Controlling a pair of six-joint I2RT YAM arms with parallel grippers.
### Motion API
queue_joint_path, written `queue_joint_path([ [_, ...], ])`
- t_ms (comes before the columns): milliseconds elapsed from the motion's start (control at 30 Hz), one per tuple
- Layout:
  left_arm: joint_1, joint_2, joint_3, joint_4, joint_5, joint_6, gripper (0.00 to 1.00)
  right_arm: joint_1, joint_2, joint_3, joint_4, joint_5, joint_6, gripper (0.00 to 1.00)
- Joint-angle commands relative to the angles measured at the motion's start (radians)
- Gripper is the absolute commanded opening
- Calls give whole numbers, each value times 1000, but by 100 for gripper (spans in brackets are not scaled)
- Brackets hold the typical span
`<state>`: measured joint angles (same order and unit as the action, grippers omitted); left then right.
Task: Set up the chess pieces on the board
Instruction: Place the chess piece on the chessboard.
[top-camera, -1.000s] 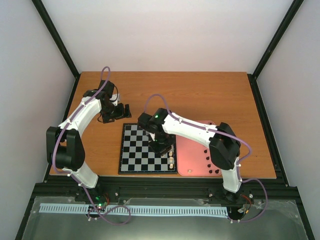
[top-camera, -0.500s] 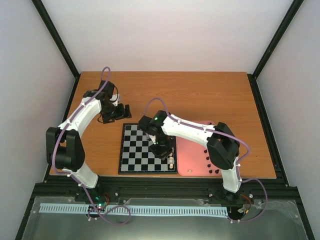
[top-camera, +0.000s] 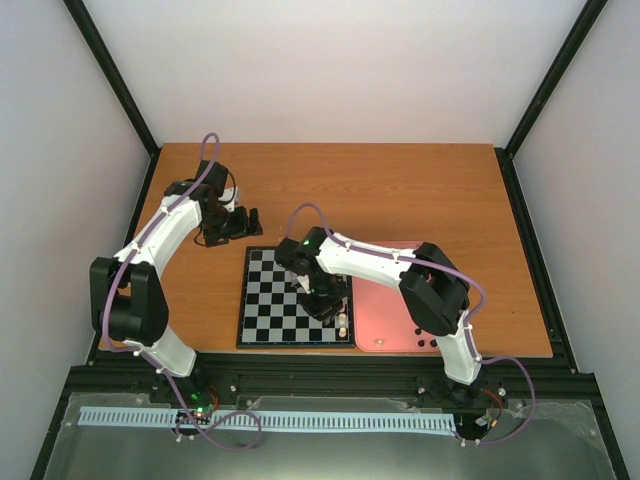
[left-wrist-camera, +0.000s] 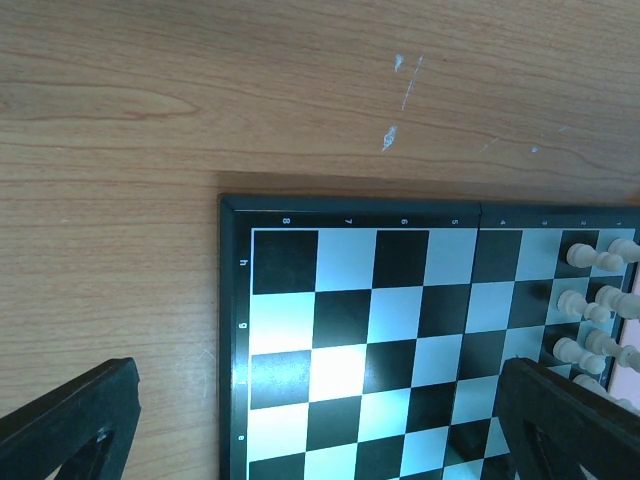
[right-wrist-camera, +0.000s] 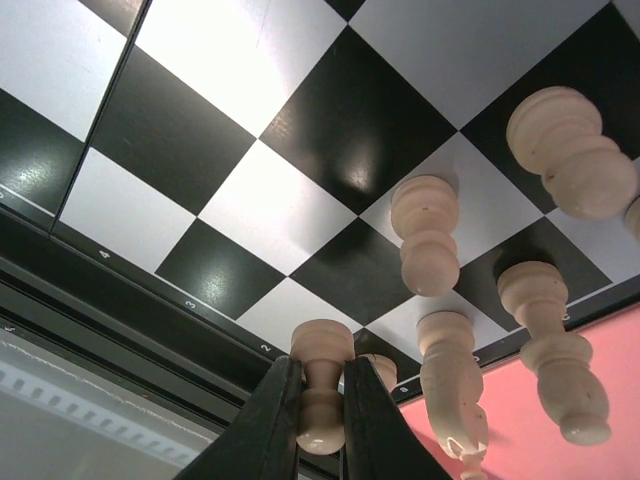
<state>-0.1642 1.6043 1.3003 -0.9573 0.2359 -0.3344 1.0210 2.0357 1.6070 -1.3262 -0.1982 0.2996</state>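
The board (top-camera: 280, 295) lies flat on the wooden table; it also shows in the left wrist view (left-wrist-camera: 350, 330) and the right wrist view (right-wrist-camera: 300, 130). My right gripper (right-wrist-camera: 322, 410) is shut on a cream-white chess piece (right-wrist-camera: 322, 345), held just over the board's near right corner (top-camera: 330, 305). Several cream-white pieces (right-wrist-camera: 425, 230) stand on the squares beside it, also seen from the left wrist (left-wrist-camera: 585, 300). My left gripper (top-camera: 245, 222) is open and empty, above the table off the board's far left corner. Black pieces (top-camera: 415, 320) lie on the pink tray.
A pink tray (top-camera: 395, 300) lies against the board's right side, seen in the right wrist view too (right-wrist-camera: 590, 360). The table's near edge runs just below the board and tray. Bare wood (top-camera: 380, 190) stretches behind the board.
My right gripper has moved a little down over the board's near right corner, holding the cream-white piece. The left arm has not moved.
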Motion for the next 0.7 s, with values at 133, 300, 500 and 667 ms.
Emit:
queue_joint_path([
  [133,-6,-24,6,11,6,-11,100,4,16,-17,8,-9,-19,10],
  [300,-6,-26,2,13,1,-9,100,2,23,-21,8,-15,-25,11],
  [500,-6,-27,1,13,2,-8,100,2,27,-22,5,-9,-24,15],
  [667,-6,-24,0,17,3,-9,100,2,27,-20,4,-6,-23,18],
])
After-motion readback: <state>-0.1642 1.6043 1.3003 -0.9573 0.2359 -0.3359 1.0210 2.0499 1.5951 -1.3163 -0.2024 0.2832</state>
